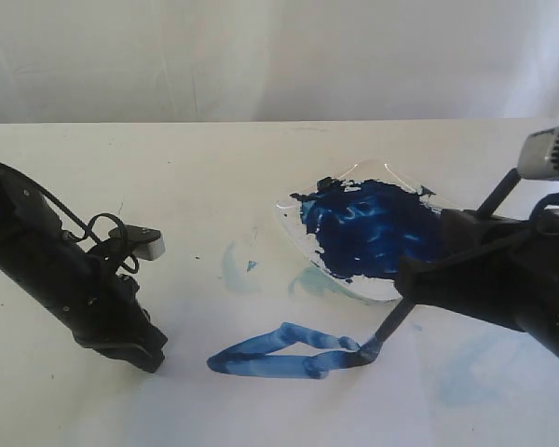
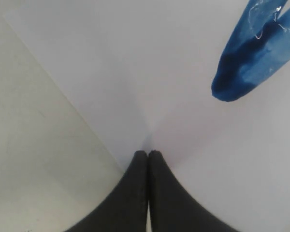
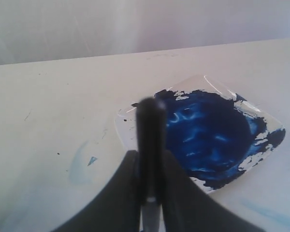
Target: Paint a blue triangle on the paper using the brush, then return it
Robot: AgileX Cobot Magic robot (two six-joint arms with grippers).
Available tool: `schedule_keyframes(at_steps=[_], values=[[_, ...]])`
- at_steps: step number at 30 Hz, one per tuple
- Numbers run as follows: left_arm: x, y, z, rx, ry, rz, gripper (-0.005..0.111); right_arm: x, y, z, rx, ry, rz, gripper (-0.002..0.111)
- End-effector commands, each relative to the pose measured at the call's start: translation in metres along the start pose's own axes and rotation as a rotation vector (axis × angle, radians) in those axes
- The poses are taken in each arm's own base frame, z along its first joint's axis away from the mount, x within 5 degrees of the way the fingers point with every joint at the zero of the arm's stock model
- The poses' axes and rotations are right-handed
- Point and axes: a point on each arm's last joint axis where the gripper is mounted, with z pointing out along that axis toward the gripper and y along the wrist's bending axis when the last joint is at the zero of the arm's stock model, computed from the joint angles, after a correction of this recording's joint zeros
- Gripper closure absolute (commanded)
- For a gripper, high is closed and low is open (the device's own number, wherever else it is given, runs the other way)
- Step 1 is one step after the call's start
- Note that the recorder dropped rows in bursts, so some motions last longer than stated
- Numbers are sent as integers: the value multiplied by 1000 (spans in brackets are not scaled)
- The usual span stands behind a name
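The blue triangle [image 1: 284, 352] is a flat outline of thick strokes on the white paper [image 1: 289, 410], in front of the dish. The brush [image 1: 387, 331] slants down from my right gripper [image 1: 415, 284], and its stained tip touches the triangle's right corner. In the right wrist view, that gripper [image 3: 151, 162] is shut on the black handle of the brush [image 3: 151, 128]. My left gripper [image 1: 149, 354] is shut with nothing in it, left of the triangle. Its tips [image 2: 148, 153] sit low over the paper [image 2: 183, 72] near the sheet's edge, and one end of the triangle [image 2: 251, 63] shows beyond them.
A clear square paint dish [image 1: 303, 237] holding dark navy paint [image 3: 212, 135] sits behind the triangle, under the right arm. Faint pale-blue smears [image 1: 231, 265] mark the cream tabletop [image 1: 168, 177] left of the dish and at the lower right [image 1: 466, 377]. A white backdrop closes the far side.
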Motion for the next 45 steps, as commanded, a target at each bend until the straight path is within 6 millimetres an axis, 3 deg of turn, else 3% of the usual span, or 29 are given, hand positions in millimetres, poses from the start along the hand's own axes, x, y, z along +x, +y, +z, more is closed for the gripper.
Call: schedule_keyframes(at_steps=[1,9,15,21,29,45], values=[[3,-2,3,21,16,-10,107,-3,-9,-6,33,-10,-13,108],[3,-2,3,21,16,-10,107,-6,-11,-9,19,-25,3,108],[3,-2,3,21,16,-10,107,-11,4,-9,-143,-81,22,108],[3,-2,3,21,16,-10,107,-3,15,-1,-174,-50,26,108],[3,-2,3,21,16,-10,107,3,19,4,-169,-15,26,108],[3,-2,3,21,16,-10,107,6,5,5,-13,19,-10,108]])
